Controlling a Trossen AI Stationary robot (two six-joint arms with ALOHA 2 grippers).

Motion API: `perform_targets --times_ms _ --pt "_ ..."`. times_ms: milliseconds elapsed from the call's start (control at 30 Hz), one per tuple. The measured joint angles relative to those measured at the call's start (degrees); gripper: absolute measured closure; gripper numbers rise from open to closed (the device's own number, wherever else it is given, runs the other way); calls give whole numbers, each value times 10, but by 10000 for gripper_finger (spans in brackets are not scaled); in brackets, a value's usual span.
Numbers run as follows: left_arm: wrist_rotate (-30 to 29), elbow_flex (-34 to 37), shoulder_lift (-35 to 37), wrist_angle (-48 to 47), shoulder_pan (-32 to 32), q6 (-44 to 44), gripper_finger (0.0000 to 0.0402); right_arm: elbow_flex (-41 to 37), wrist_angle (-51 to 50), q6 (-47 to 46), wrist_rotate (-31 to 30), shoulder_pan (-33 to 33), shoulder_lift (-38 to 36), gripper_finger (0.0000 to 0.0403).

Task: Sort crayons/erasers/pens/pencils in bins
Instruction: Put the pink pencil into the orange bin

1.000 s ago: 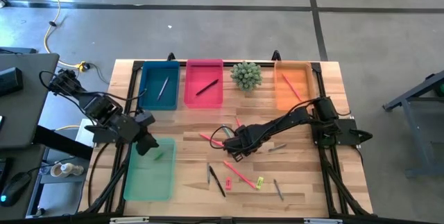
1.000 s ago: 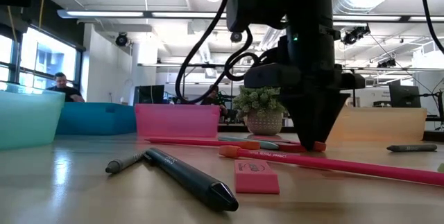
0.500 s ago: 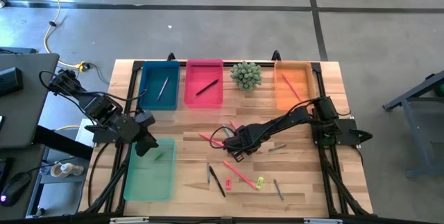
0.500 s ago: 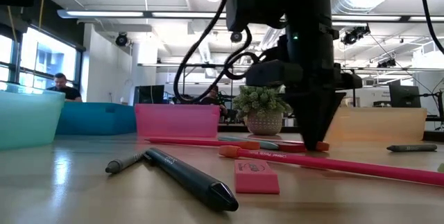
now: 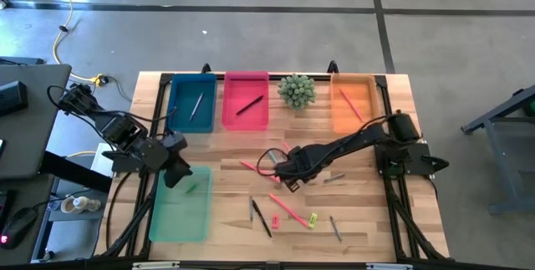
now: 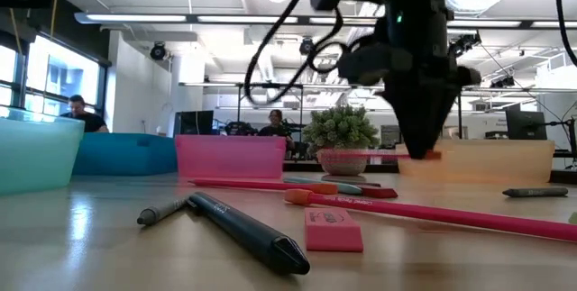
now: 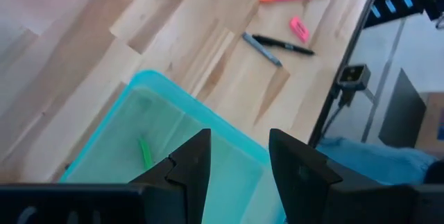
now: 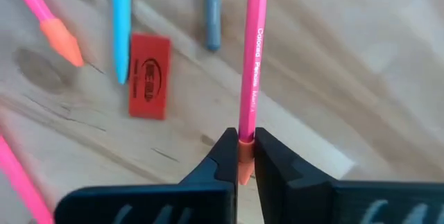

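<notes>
A: I'm seeing the left gripper [image 5: 178,172] hanging over the pale-green bin [image 5: 179,207], fingers apart, holding nothing; a thin green stick [image 7: 145,152] is lying inside.

B: And I'm watching the right gripper [image 5: 288,172] at mid-table, pinching a pink colored pencil [image 8: 250,57] clear of the wood, above a red eraser [image 8: 150,75].

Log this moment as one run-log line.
right gripper: shut on pink pencil, lifted | left gripper: open over pale-green bin

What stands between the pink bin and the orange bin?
A small green plant stands alone between the pink bin and the orange bin; the high view shows it best.
</notes>
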State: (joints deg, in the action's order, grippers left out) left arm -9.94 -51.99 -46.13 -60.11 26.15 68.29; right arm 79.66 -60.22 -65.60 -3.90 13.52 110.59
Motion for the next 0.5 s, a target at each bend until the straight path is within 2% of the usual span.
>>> perform_targets --times_ms 300,500 --pt "-63 0 0 0 0 0 268 0 -68 -4 -90 0 -93 394" --pt "-74 0 0 0 -23 -2 268 1 -130 -4 -170 -1 -173 394"
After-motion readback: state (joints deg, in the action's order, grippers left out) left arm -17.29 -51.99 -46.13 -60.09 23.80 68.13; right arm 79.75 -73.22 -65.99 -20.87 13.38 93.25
